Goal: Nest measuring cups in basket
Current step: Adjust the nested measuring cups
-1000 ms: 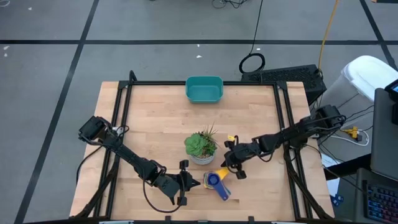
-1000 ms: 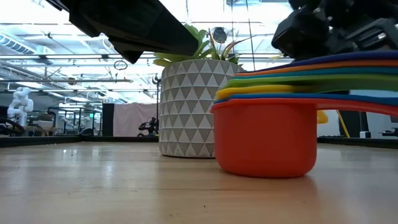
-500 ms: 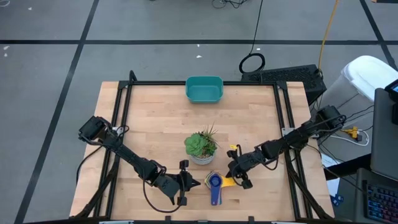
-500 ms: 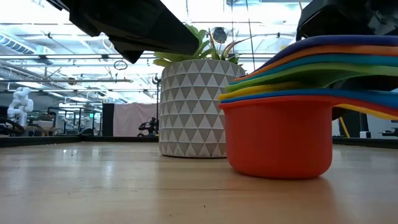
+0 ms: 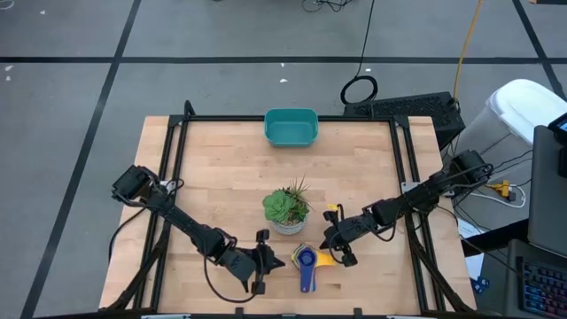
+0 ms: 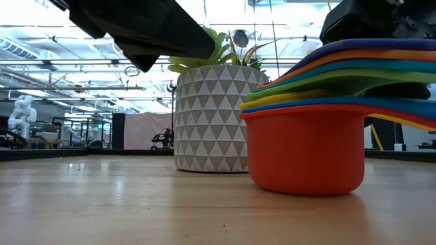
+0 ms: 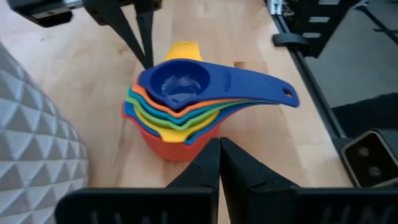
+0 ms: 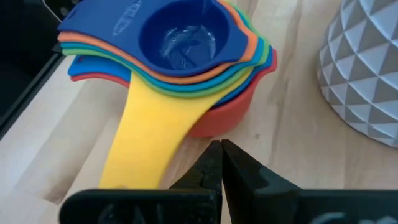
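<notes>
The measuring cups [image 5: 306,260] stand nested on the table on the orange-red bottom cup [image 6: 306,153], with a dark blue cup on top. Most handles point toward the near edge [image 5: 306,282]. The yellow handle [image 5: 324,259] points right. My left gripper [image 5: 283,262] is shut, its tips at the stack's left side. My right gripper [image 5: 328,252] is shut at the stack's right side, by the yellow handle. The teal basket [image 5: 291,127] sits at the far edge. My left gripper comes slanting down from the table's left, its shut fingertips [image 7: 211,149] well above the bottom cup. They do not touch it. My right gripper comes slanting down from the table's right, its shut fingertips [image 8: 214,152] beside the yellow handle [image 8: 149,130]. The stack stays upright on the table.
A succulent in a white patterned pot [image 5: 286,209] stands just beyond the stack, between it and the basket. Black frame rails [image 5: 407,177] run along the table's sides. Bare wood lies between the plant and the basket.
My right gripper has swung toward the near edge, staying shut. The stack has turned about on the table: its blue handles, earlier pointing near-right, now point at the near edge, and the yellow handle has swung round to the right. For the last half second the stack has not moved.
</notes>
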Robot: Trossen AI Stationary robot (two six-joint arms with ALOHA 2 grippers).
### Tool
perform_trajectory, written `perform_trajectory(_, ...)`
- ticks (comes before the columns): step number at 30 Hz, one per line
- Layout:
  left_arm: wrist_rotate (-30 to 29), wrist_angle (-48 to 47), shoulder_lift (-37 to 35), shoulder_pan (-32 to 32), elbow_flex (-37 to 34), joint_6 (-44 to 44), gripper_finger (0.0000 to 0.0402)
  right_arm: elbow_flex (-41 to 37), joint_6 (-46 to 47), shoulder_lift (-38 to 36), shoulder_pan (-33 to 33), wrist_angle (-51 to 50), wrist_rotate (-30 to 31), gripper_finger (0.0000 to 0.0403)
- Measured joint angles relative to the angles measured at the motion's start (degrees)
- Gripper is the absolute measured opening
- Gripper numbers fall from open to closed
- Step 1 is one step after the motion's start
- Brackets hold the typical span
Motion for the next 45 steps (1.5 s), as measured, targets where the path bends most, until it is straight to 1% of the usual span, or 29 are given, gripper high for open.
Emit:
perform_trajectory(5,0.2,1.0,0.0,0.0,0.0,-0.6,0.0035,0.0,0.0,0.0,0.0,0.0,0.0,0.0000)
perform_trajectory(8,0.2,1.0,0.0,0.0,0.0,-0.6,0.0043,0.0,0.0,0.0,0.0,0.0,-0.1,0.0000)
perform_trajectory(18,0.2,1.1,0.0,0.1,0.0,-0.6,0.0044,0.0,1.8,0.0,0.1,0.0,-0.1,0.0000)
perform_trajectory(28,0.2,1.1,0.0,0.1,0.0,-0.6,0.0044,0.0,3.8,0.0,2.4,-0.1,-0.1,0.0000)
perform_trajectory(29,0.2,1.1,0.0,0.1,0.0,-0.6,0.0044,0.0,3.5,0.0,2.7,-0.4,0.4,0.0000)
perform_trajectory(32,0.2,1.3,0.0,0.1,0.0,-0.6,0.0044,0.0,4.2,0.0,2.8,-3.1,5.4,0.0000)
perform_trajectory(33,0.2,1.4,0.0,0.1,0.0,-0.7,0.0044,0.0,4.9,0.0,2.7,-4.1,6.0,0.0000)
perform_trajectory(35,0.2,1.6,0.0,0.1,0.0,-0.7,0.0044,0.0,5.5,0.0,2.6,-4.6,4.5,0.0000)
perform_trajectory(38,0.2,2.4,0.0,0.1,0.0,-0.7,0.0044,0.0,5.1,0.0,2.8,-2.7,-1.1,0.0000)
perform_trajectory(39,0.2,2.6,0.0,0.1,0.0,-0.6,0.0044,0.0,4.9,-0.1,3.1,-2.4,-1.5,0.0000)
perform_trajectory(40,0.2,2.6,0.0,0.1,0.0,-0.3,0.0044,0.0,4.9,-0.2,3.2,-2.7,-0.5,0.0000)
perform_trajectory(42,0.2,3.0,0.0,0.1,0.0,0.1,0.0044,0.0,6.3,-0.2,3.2,-4.6,3.7,0.0000)
perform_trajectory(43,0.2,3.3,0.0,0.1,0.0,0.4,0.0044,0.0,7.1,-0.2,3.1,-5.5,4.4,0.0000)
perform_trajectory(44,0.2,3.7,0.0,0.1,0.0,0.4,0.0044,0.0,7.4,-0.2,3.0,-5.7,3.7,0.0000)
perform_trajectory(45,0.2,3.9,0.0,0.1,0.0,0.4,0.0044,0.0,7.2,-0.2,3.0,-4.9,1.6,0.0000)
